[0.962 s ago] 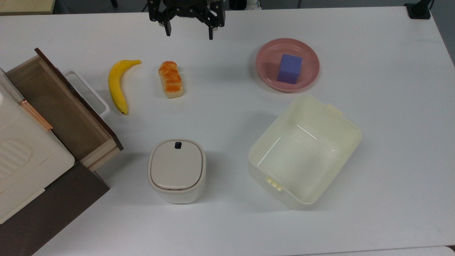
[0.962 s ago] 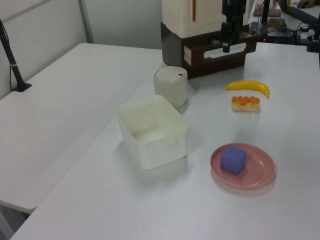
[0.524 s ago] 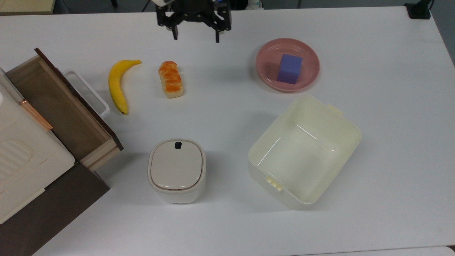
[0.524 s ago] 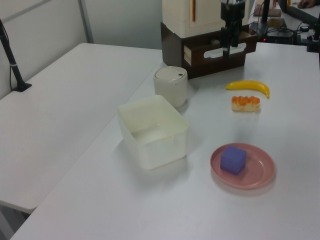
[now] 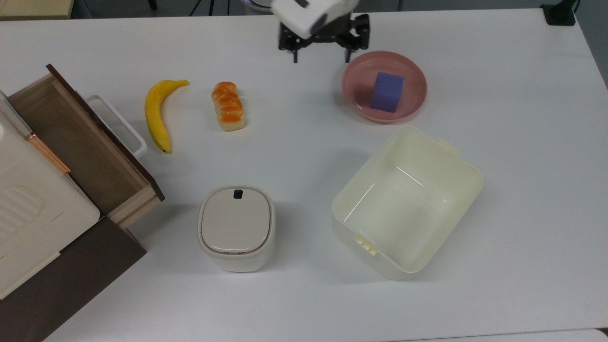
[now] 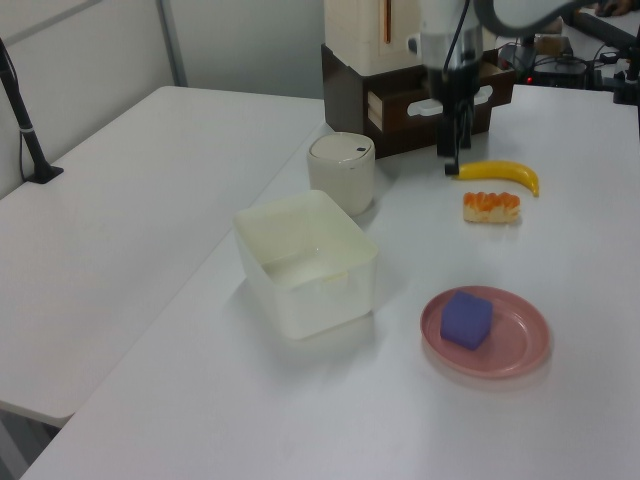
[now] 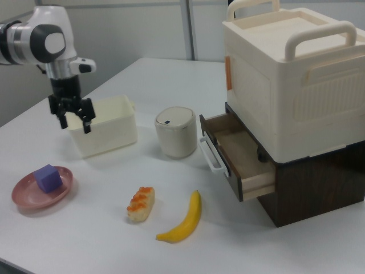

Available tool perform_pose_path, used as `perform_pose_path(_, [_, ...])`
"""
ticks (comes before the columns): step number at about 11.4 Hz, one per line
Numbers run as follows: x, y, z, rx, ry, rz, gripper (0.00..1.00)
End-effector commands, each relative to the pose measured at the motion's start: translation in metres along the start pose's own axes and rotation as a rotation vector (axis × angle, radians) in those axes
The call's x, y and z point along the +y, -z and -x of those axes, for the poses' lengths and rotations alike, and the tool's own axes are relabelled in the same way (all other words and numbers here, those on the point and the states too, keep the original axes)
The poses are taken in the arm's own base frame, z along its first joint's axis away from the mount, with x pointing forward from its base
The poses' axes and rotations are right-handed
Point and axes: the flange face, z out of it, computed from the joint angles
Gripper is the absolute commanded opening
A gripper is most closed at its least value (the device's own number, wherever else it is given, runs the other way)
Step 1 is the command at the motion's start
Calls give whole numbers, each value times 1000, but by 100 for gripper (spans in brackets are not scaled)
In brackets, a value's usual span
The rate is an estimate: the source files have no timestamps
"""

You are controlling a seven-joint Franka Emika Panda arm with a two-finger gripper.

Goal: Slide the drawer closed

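At the top view's left edge the drawer (image 5: 80, 142) stands pulled out of its dark brown cabinet (image 5: 71, 280), its light-wood inside bare and its white handle (image 5: 124, 124) pointing toward the banana (image 5: 158, 114). A bread roll (image 5: 228, 105) lies just beside the banana on the white worktop (image 5: 294, 156). Near the upper edge the gripper (image 5: 321, 54) hangs with its fingers (image 5: 295, 56) spread and holding nothing, next to the pink plate (image 5: 361, 107) that carries a purple block (image 5: 386, 91). Below lie the cream tub (image 5: 468, 178) and the small white lidded bin (image 5: 236, 228).

From the left view, the gripper (image 6: 455, 160) points down high above the worktop, well away from the banana, with the open drawer (image 6: 440, 100) behind it at the far end. The bin (image 6: 341, 172), tub (image 6: 306, 262) and plate (image 6: 522, 345) sit nearer the camera.

Seen in the right view, the drawer (image 7: 236, 162) juts out under a cream lidded box (image 7: 291, 74) that rests on the cabinet (image 7: 308, 191). The gripper (image 7: 73, 121) hovers well apart from it, at the right view's left, in front of the tub (image 7: 105, 134), its fingers (image 7: 61, 120) parted.
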Motion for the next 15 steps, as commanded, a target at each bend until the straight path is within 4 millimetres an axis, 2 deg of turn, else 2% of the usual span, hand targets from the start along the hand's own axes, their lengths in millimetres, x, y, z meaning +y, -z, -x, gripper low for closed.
perform_pose_path(1, [-50, -27, 6, -58, 8, -51, 100])
perform_pose_path(4, [-97, -61, 10, -111, 8, -87, 100])
perform_pose_path(6, [-119, -96, 9, -99, -20, -80, 100])
perform_pose_path(8, [-129, -133, 3, -131, -16, -58, 100])
perform_pose_path(11, [-134, -159, 2, -171, -11, -38, 100])
perform_pose_path(12, [-143, -165, 7, -183, 0, -36, 100])
perform_pose_path(15, [-150, -168, 8, -190, 4, -39, 100])
